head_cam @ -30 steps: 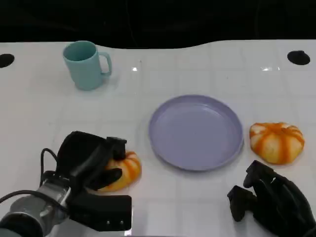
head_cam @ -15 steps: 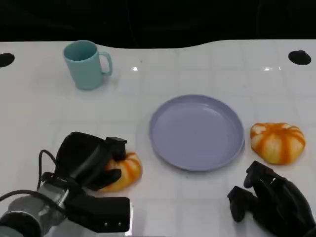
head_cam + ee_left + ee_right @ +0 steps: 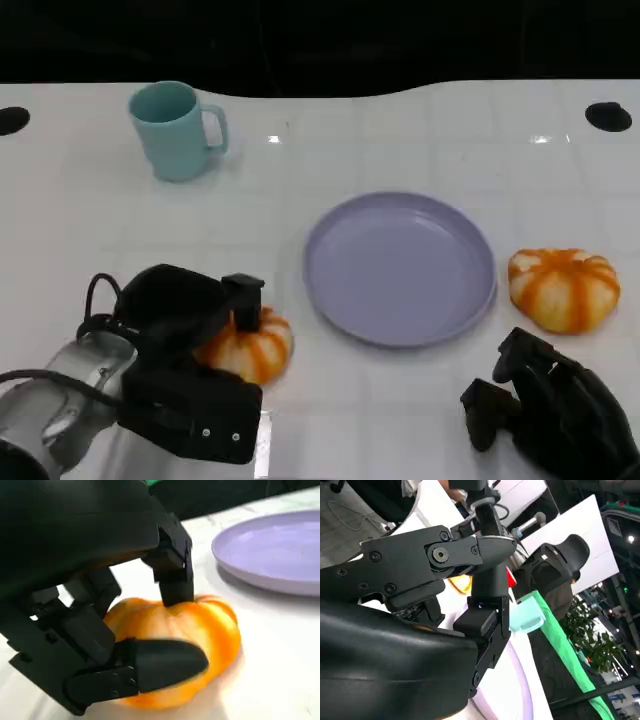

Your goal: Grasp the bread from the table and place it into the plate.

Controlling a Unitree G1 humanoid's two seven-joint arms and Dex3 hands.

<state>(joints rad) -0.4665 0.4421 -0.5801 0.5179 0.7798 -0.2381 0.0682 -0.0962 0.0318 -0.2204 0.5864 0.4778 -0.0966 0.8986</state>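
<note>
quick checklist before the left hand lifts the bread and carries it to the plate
1. Left hand on the bread: ok, the left wrist view shows fingers over its top and along its side.
2. Grip firm enough to lift: cannot tell.
3. Plate free to take the bread: ok, nothing lies in it.
4. Path from bread to plate: ok, just bare table between them.
5. Right hand out of the way: ok, it sits near the table's front edge, holding nothing.
6. Cup and second bread clear of the route: ok, both lie off to the sides.
</note>
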